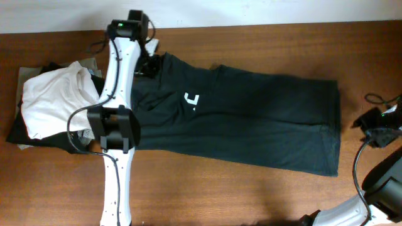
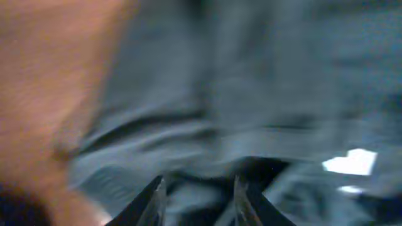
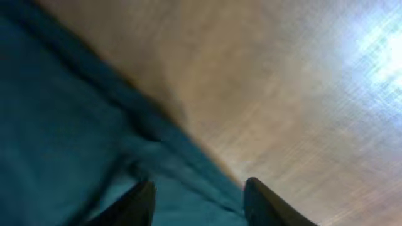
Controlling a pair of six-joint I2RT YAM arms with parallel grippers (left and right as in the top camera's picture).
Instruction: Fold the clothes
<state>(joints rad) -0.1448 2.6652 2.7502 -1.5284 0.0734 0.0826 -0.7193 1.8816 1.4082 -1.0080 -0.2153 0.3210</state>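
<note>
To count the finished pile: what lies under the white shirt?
Beneath the white shirt, black cloth and a grey edge stick out. How many garments lie there is hidden by it.

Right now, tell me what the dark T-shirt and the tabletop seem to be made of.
Dark T-shirt: soft knit fabric, likely cotton, with a matte finish. It lies limp with wrinkles and stitched hems.
Tabletop: wood or wood-look laminate, brown with fine grain. The right wrist view shows a glare patch, so the surface has a slight sheen. Which of the two it is stays open.
</note>
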